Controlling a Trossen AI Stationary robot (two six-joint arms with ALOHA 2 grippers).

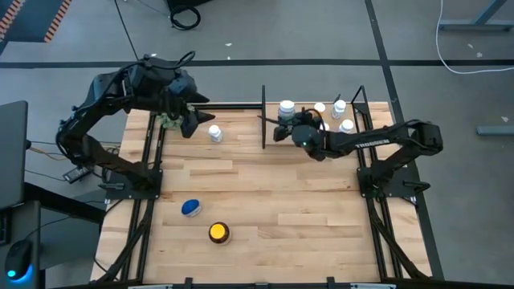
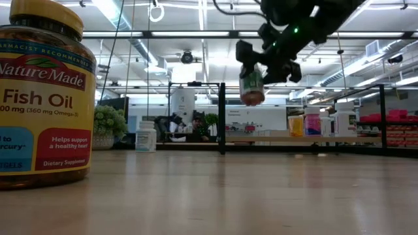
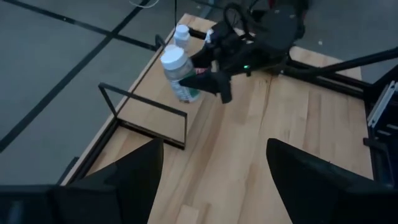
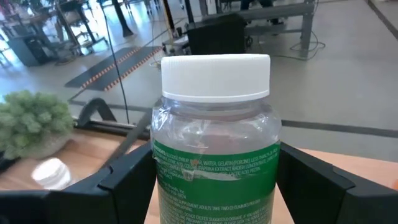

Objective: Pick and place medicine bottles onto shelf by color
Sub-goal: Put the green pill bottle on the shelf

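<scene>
Going left to right in the high view, the left claw [image 1: 189,122] sits at about 10 o'clock on the table [image 1: 265,201], and its dark body hides most of the green plant ball [image 1: 167,120] beside it. Its fingers [image 3: 124,180] stand spread wide and hold nothing. Just right of it a white-capped bottle [image 1: 215,133] stands alone on the planks. Nearer the front edge, at about 7 o'clock, a blue-lidded bottle [image 1: 190,208] and the wider amber bottle [image 1: 218,233] with its yellow lid stand near each other. In the low view the amber bottle is cut off by the picture's left edge, so only part of its label reads.

The shelf [image 1: 321,112] lies at about 1 o'clock, framed by black rods. The right claw [image 1: 287,128] hangs over its left end and covers much of what stands there. It pinches a clear bottle [image 4: 214,155] with a white cap and green label by its sides, the fingers set wide around the body. In the low view this bottle [image 2: 251,85] hangs well above the table, tilted slightly. Behind the right arm, three or perhaps four white-capped bottles [image 1: 340,108] stand on the shelf, partly hidden; their body colours cannot be told from above.
</scene>
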